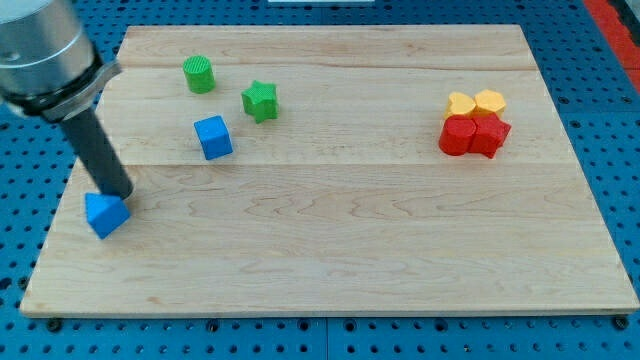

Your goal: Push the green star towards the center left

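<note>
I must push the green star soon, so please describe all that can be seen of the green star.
The green star is a small, solid green block with a star outline and short blunt points; the material looks like painted wood or plastic. It lies flat on the wooden board, in the upper left part of the view. Nothing touches it: the green cylinder is to its left, the blue cube below-left. My tip is far away, at the left edge.

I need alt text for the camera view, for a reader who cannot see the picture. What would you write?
My tip touches a blue block near the wooden board's left edge, far from the green star at upper left. A green cylinder and a blue cube sit near the star; two yellow blocks and two red blocks cluster at right.
</note>
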Motion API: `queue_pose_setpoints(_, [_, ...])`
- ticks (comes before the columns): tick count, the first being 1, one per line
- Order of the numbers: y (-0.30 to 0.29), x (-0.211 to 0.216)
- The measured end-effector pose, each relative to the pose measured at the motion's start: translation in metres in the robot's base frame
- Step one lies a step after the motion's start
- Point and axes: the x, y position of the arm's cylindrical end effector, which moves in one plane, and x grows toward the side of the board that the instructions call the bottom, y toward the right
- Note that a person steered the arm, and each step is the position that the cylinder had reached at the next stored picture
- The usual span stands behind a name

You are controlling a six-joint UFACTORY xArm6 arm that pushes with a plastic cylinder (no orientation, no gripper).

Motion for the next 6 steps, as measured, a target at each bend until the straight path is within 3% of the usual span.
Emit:
queue_pose_setpoints(1, [0.001, 0.03])
queue_pose_setpoints(2, [0.077, -0.008])
queue_pose_setpoints(4, [0.2, -0.157])
queue_pose_setpoints(5, [0.135, -0.184])
queue_pose_setpoints(6, [0.094, -0.163])
